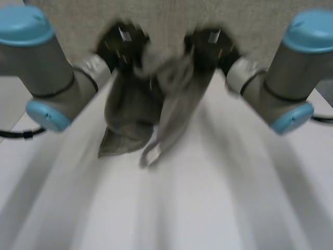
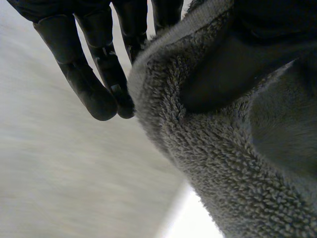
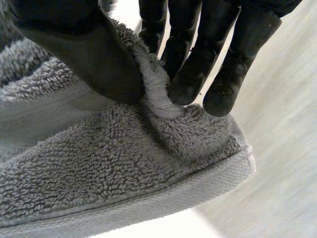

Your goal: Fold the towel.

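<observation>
**Q:** First entry, closest in?
**A:** My right hand (image 3: 84, 54). Its thumb and fingers (image 3: 193, 74) are nipped together on a fold of the towel (image 3: 124, 163), just inside the flat woven hem and near a corner.

**Q:** Second entry?
**A:** My left hand (image 2: 223, 64). The thumb is pressed into the pile and the fingers (image 2: 94, 84) lie against the other face of the edge. I read that as a pinch too.

**Q:** And beyond the hands?
**A:** The cloth hangs below both hands, bunched into two drooping lobes. Its lowest tips are at or just above the table (image 1: 218, 208); I cannot tell whether they touch.

**Q:** Handling notes?
**A:** Grey looped terry, thick, soft and limp. I judge it light enough for a pinch, but it holds no shape, so whatever I do not grip sags. The pile should give good friction; the hem is smoother and thinner.

**Q:** Where should it be held?
**A:** At the two corners of one edge, thumbs over the hem. My hands are close together and the cloth is crumpled between them. It likely needs spreading before a clean fold.
</observation>
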